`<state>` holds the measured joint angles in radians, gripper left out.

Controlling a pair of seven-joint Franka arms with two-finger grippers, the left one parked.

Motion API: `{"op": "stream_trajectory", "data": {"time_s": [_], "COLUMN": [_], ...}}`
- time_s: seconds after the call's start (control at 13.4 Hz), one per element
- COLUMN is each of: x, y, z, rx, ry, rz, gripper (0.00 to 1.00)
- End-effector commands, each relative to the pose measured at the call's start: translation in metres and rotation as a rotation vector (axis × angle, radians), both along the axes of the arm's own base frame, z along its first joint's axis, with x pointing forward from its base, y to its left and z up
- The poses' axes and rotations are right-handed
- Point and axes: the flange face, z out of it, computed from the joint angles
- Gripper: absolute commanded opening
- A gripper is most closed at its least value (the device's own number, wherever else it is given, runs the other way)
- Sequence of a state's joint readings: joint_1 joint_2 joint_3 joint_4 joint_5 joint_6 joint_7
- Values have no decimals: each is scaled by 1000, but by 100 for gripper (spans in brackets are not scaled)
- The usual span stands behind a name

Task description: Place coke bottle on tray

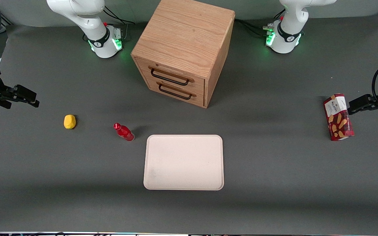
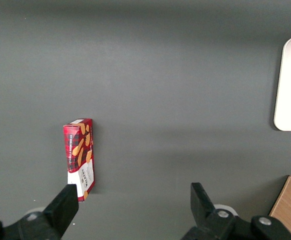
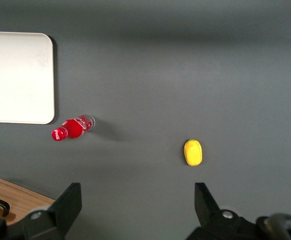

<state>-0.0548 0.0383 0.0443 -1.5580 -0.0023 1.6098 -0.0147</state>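
Nearest the front camera, low in the middle of the frame, the tray (image 1: pixel 183 162) lies flat on the dark grey worktop (image 1: pixel 274 183) with nothing on it. It's pale cream-pink with rounded corners and a low rim.

Just beside the tray's upper-left corner in the front view, and a touch farther from the camera, is the coke bottle (image 1: pixel 123 131). It's small, glossy and red, with a round red cap. It's close to the tray's corner but not touching it. From the right wrist view the coke bottle (image 3: pixel 73 128) sits right off the tray's (image 3: pixel 18 77) rounded corner with a sliver of worktop between them.

Further toward the working arm's end, in the left-middle of the front frame, there's a yellow lump (image 1: pixel 70 121), well apart from the bottle.

Way over toward the parked arm's end, at the right edge of the frame, a red snack box (image 1: pixel 338 117) sits on the worktop.

The gripper (image 1: pixel 33 100) hangs at the left edge of the front frame, mid height, above the worktop and off to the side of the yellow lump, holding nothing. In the right wrist view the gripper's (image 3: pixel 135 200) jaws are spread wide apart with only worktop between them.

Farthest from the camera, top centre of the frame, is a wooden drawer cabinet (image 1: pixel 184 50), both drawers closed, each with a dark handle.
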Motion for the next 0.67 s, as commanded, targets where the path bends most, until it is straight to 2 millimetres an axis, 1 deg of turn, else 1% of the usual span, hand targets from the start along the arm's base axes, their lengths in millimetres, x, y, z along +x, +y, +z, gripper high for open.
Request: {"op": "stream_trajectory", "data": {"time_s": [0.0,0.6], "x": [-4,-3], "y": [3,2], "z": [4,3], "rx": [13,13], "ry": [3,4], "rz": [-23,-4], "gripper": [100,100]}}
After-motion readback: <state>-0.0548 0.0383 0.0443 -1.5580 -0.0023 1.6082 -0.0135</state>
